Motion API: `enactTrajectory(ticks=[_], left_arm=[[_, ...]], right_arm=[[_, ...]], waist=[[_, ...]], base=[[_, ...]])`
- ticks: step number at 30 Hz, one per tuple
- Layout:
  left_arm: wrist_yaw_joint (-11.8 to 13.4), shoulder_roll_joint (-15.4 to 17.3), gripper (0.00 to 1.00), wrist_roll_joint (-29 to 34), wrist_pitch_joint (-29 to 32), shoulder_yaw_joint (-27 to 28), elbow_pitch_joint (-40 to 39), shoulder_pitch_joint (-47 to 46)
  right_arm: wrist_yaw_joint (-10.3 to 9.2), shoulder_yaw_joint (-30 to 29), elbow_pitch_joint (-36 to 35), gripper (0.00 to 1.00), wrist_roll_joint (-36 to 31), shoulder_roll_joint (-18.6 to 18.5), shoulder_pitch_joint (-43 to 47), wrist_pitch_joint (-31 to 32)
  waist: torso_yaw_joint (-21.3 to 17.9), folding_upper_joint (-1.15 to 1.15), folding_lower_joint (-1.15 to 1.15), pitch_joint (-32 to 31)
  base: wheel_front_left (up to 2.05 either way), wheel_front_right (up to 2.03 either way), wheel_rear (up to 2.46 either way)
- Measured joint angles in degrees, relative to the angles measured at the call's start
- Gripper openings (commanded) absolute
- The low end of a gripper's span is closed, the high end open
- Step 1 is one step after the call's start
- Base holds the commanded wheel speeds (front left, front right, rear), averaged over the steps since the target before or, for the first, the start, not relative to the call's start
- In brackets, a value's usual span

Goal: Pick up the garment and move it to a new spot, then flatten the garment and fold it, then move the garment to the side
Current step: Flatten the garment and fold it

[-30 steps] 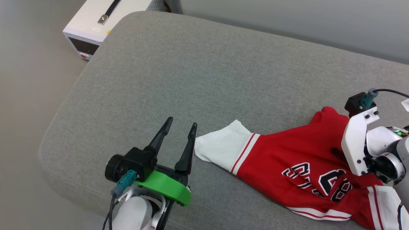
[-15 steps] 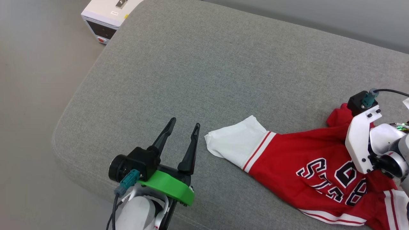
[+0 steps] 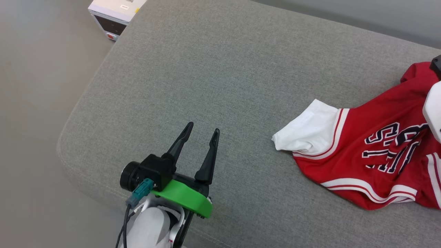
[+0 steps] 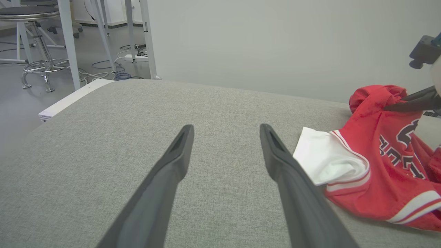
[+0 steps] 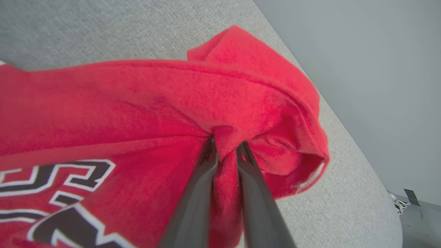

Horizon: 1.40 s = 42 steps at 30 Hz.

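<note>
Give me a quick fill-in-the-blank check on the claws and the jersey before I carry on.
1. The right claw is shut on a fold of the garment, in its ____ fabric.
2. The left claw holds nothing and is ____.
3. The sleeve nearest the left claw is coloured ____.
4. The garment lies on a ____ cushion.

Missing words: red; open; white; grey.
</note>
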Motion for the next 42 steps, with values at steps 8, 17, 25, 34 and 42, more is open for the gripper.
enactTrajectory(ticks=[8,17,25,34,42], left_arm=[[0.00,-0.07,1.00,-0.03,0.00,-0.31,0.54,-0.72],[0.00,-0.05,1.00,-0.63,0.00,1.16,1.83,-0.64],[0.00,0.12,1.00,-2.15,-0.01,3.89,2.57,0.19],[0.00,0.13,1.00,-4.61,-0.01,6.10,3.18,1.82],[0.00,0.08,1.00,-6.87,-0.01,7.84,4.71,2.82]], right_arm=[[-0.01,2.13,8.56,1.00,1.49,3.18,-1.55,-6.55],[-0.01,0.75,9.83,1.00,8.44,7.10,-1.41,-14.52],[-0.01,-6.82,4.41,1.00,11.41,8.20,3.27,-27.09],[-0.04,-21.47,-4.33,1.00,8.02,12.87,17.19,-39.19],[-0.05,-32.92,-16.78,1.00,0.98,21.62,33.18,-43.56]], waist=[[0.53,0.00,0.00,0.62],[-2.07,0.00,0.00,-1.94],[-6.79,0.00,0.00,-4.98],[-13.01,0.00,0.00,-7.75],[-18.13,0.00,0.00,-9.43]], base=[[0.00,0.00,0.00],[0.00,0.00,0.00],[0.00,0.00,0.00],[0.00,0.00,0.00],[0.00,0.00,0.00]])
